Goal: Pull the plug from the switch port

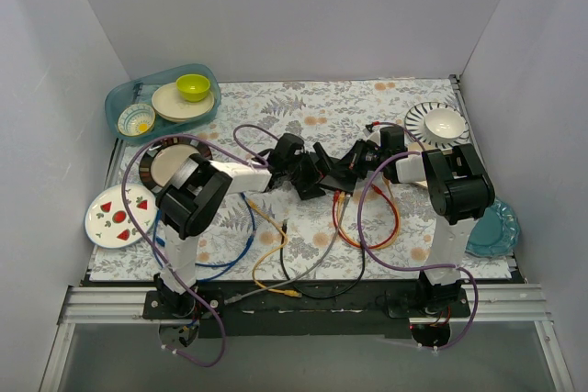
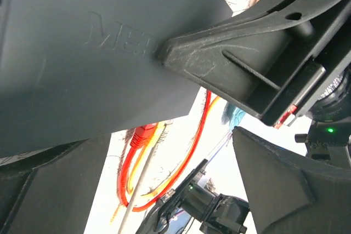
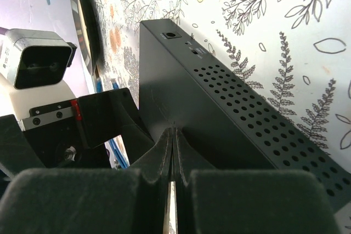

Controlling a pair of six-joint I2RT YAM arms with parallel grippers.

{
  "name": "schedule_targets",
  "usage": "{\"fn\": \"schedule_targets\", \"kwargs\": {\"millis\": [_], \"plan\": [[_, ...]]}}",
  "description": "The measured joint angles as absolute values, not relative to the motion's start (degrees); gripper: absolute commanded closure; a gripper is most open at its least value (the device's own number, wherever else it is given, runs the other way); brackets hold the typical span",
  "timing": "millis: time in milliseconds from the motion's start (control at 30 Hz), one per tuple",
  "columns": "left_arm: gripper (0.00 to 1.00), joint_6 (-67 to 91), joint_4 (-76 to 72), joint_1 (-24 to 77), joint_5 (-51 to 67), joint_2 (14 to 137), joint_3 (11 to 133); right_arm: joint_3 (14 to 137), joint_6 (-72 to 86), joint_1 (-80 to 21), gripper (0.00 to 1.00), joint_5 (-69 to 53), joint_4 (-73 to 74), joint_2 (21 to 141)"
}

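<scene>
Currently the small flat matte-black switch box [image 2: 82,91] sits mid-way across the floral-patterned table [image 1: 413,236], between my arms. My right gripper [image 3: 174,132] has its fingers pressed together, tips against the box's edge. My left gripper [image 2: 173,141] stands apart beside it. The red cable plug [image 2: 143,135] shows at the box's lower edge. I'd steady the box first, then pull straight out without twisting.
</scene>
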State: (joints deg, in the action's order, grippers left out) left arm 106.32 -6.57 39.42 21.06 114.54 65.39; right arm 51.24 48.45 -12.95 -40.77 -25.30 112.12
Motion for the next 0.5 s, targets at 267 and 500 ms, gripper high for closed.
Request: {"fn": "schedule_targets", "kwargs": {"millis": [267,500], "plan": [[0.13,106.21,-10.13,39.42,21.39,111.96,60.47,51.46,48.31,-12.88,0.95,-40.93,-24.99,112.22],[0.30,108.57,-18.85,39.83,23.07,112.62,55.68,52.10,48.31,-12.88,0.95,-40.53,-23.77,112.22]]}}
